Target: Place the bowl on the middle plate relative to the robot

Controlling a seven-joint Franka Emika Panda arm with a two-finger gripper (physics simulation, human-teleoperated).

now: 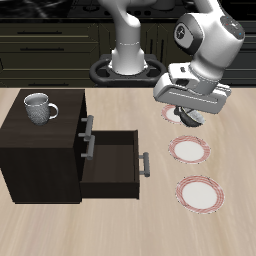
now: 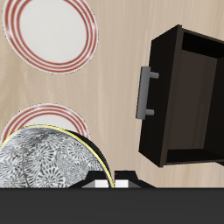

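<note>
From the exterior view, the end effector (image 1: 186,117) hangs low above the far end of a row of three red-rimmed plates on the bench (image 1: 120,225). The farthest plate (image 1: 170,115) is mostly hidden beneath it. The middle plate (image 1: 190,150) lies just nearer the bench's front edge, bare, and the nearest plate (image 1: 199,192) beyond that is also bare. The bowl itself can be seen here, just below the gripper. A dark cabinet (image 1: 45,150) stands beside the plates with its drawer (image 1: 115,162) pulled out, and a grey-white mug (image 1: 39,107) sits on its top.

In the wrist view, the bowl (image 2: 44,157) fills the space right at the end effector (image 2: 104,184), its speckled inside plain to see, its rim against the fingers; I judge it gripped by the rim, though the fingertips are barely visible. It hangs over one plate (image 2: 52,114), with another plate (image 2: 50,31) well apart. The bowl seems held low, just above the far plate, while being carried toward the middle one.

No writing or brand marks are legible anywhere.
</note>
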